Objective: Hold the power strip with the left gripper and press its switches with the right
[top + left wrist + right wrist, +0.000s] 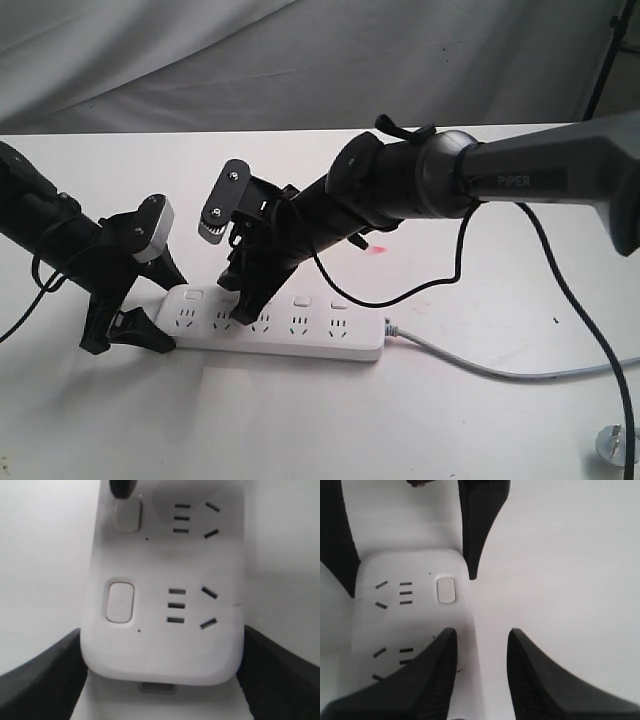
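Observation:
The white power strip lies flat on the table, its grey cord leaving the right end. My left gripper is shut on the strip's left end; in the left wrist view its black fingers press both sides of the strip. My right gripper points down at the strip with its jaws apart. One right fingertip sits at the second switch and hides it in the right wrist view. The first switch is uncovered. Between the right gripper's fingers there is nothing.
A grey metal-pronged plug lies at the table's front right corner. A black cable hangs from the right arm across the table. A small red light spot shows behind the strip. A grey cloth hangs behind the table.

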